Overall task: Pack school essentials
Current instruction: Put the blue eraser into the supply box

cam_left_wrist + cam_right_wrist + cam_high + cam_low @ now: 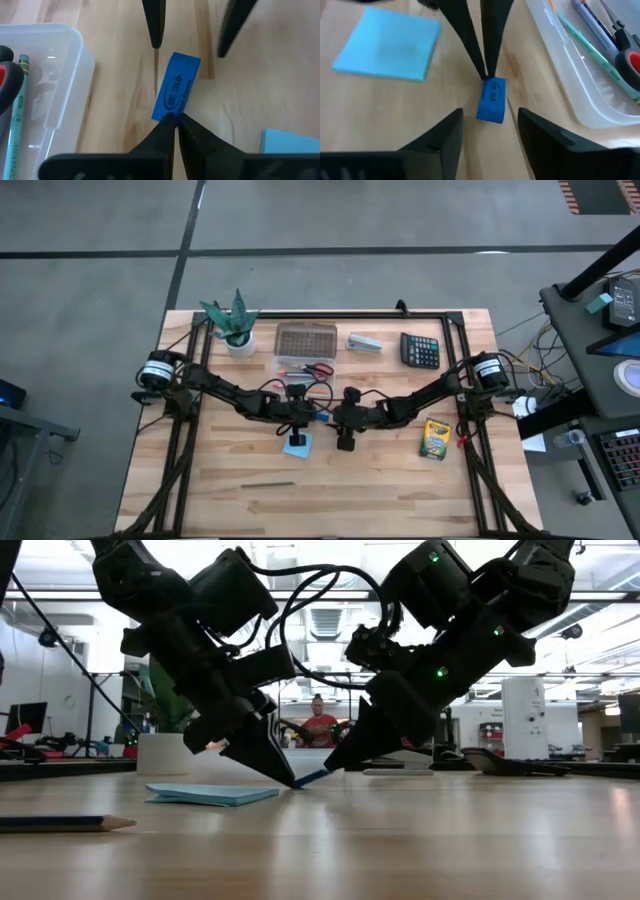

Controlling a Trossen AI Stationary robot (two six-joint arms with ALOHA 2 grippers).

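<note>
The eraser shows between both arms from above; left gripper [172, 120] pinches its end, right gripper [487, 120] spread, straddling it.

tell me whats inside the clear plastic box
The clear box holds red-handled scissors, a green pencil and other pens. Its far end lies out of frame in the wrist views, but shows from above.

Grey concrete floor [330, 215] surrounds the wooden table [380, 480]; bright ceiling lights [320, 565] hang overhead.
</note>
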